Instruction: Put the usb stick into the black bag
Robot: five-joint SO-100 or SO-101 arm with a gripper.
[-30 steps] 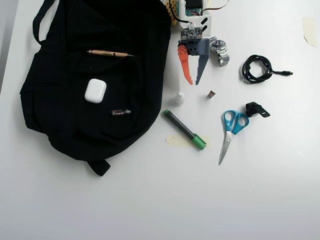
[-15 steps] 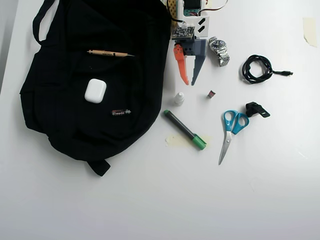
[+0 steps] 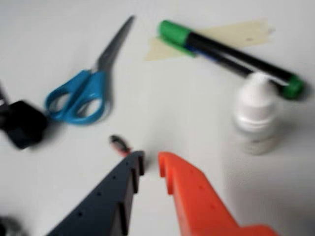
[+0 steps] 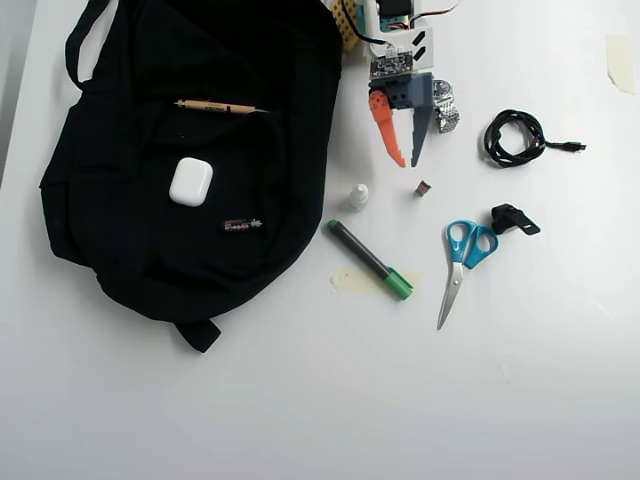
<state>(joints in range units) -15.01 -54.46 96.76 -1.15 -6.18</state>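
USB stick, a tiny dark red stub with a silver end, lies on the white tabletop just beyond the tips of our orange-and-grey two-finger gripper, whose jaws are slightly parted and hold nothing. We judge the stick easy to nudge or flick away: it is small, and the narrow jaw gap sits a little to one side of it. The white dropper bottle nearby could tip. The large black fabric bag lies well apart, across smooth, glossy tabletop.
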